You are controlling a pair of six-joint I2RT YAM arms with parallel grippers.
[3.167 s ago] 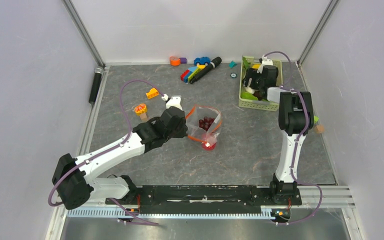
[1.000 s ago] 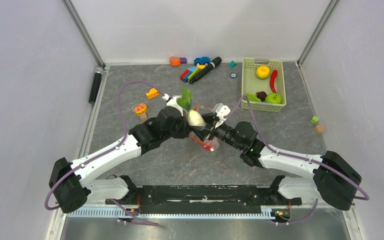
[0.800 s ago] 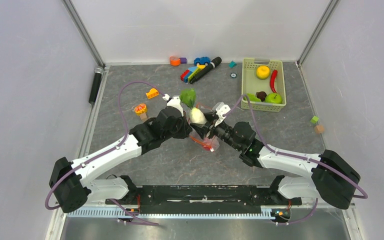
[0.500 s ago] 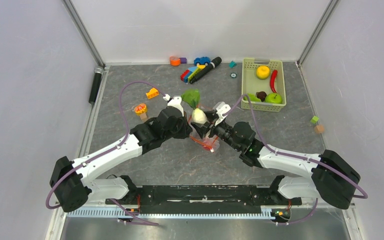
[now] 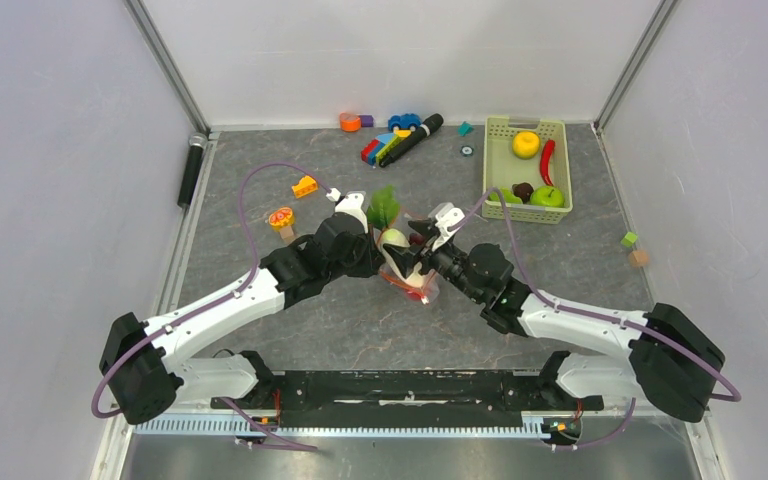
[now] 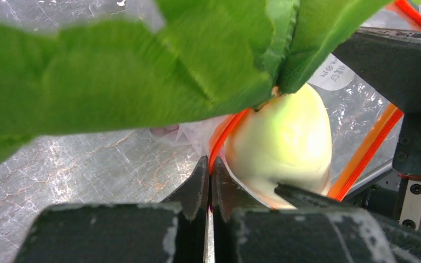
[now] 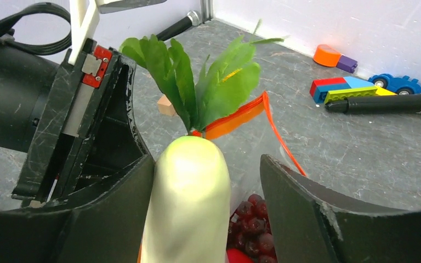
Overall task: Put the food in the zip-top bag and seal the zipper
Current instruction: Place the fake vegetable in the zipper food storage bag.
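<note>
Grey stone-look table [image 5: 260, 200] | step: white radish [image 7: 189, 192] being lowered into zip-top bag [image 7: 246, 170], leaves out | left gripper [image 6: 209, 181] clamped on zipper [image 6: 227, 129] | right gripper [image 7: 205, 170] jaws spread wide, radish touched by one finger only | next: right arm to be lifted clear, food to be fetched from green basket [image 5: 487, 165]

The white radish [image 7: 189, 197] stands upright, green leaves [image 7: 208, 93] up, between the right gripper's [image 7: 205, 164] 2 spread fingers, clear of 1. Below it, in the zip-top bag [image 7: 246, 175], lie the grape bunch [image 7: 252, 222] and red apple [image 7: 237, 256]. The zipper [image 7: 235, 120] runs just behind it. Building blocks [image 7: 345, 87] and a black microphone [image 7: 383, 103] lie far behind.
</note>
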